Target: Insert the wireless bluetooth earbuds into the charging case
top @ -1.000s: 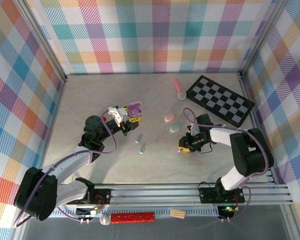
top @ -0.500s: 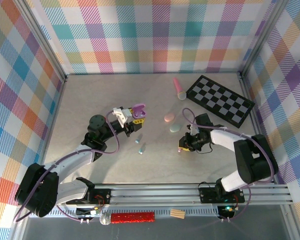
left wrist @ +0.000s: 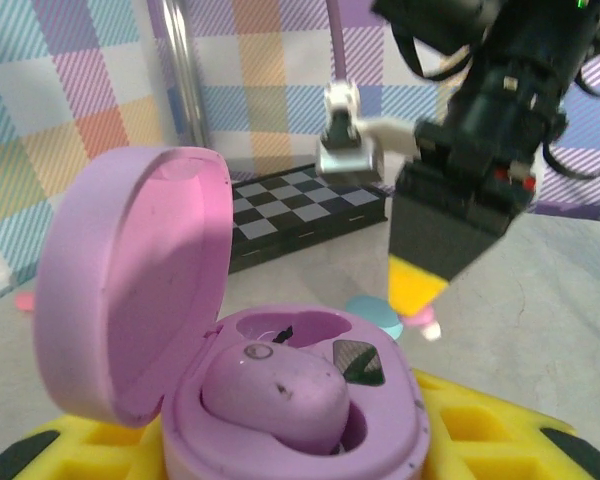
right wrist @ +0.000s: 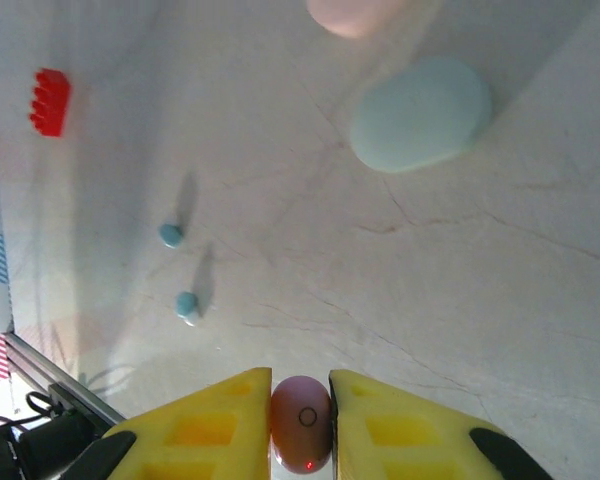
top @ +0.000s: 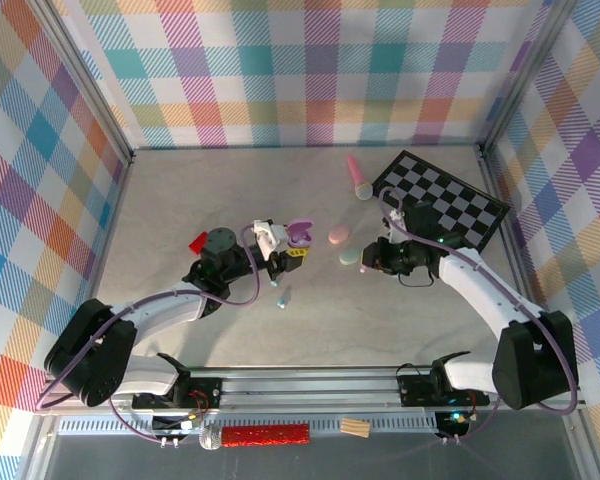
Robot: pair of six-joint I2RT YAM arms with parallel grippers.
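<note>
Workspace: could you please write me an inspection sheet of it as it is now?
Surface: marbled table, no spill seen.
Job's things: open purple case holding one purple bud; pink earbud gripped; two blue earbuds loose; pink case, mint case closed.
Clutter: checkerboard, toy microphone, red brick.
End effectors: left end effector shut on purple case; right end effector shut on pink earbud.
Cables: purple cables along both arms.
Surroundings: plaid walls.

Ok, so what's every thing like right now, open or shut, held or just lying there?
purple case: lid open, held by left gripper, purple earbud seated inside
pinkish earbud: pinched in right gripper
mint case: shut, lying on table
pink case: shut, lying on table
blue earbuds: two, loose on table
</note>
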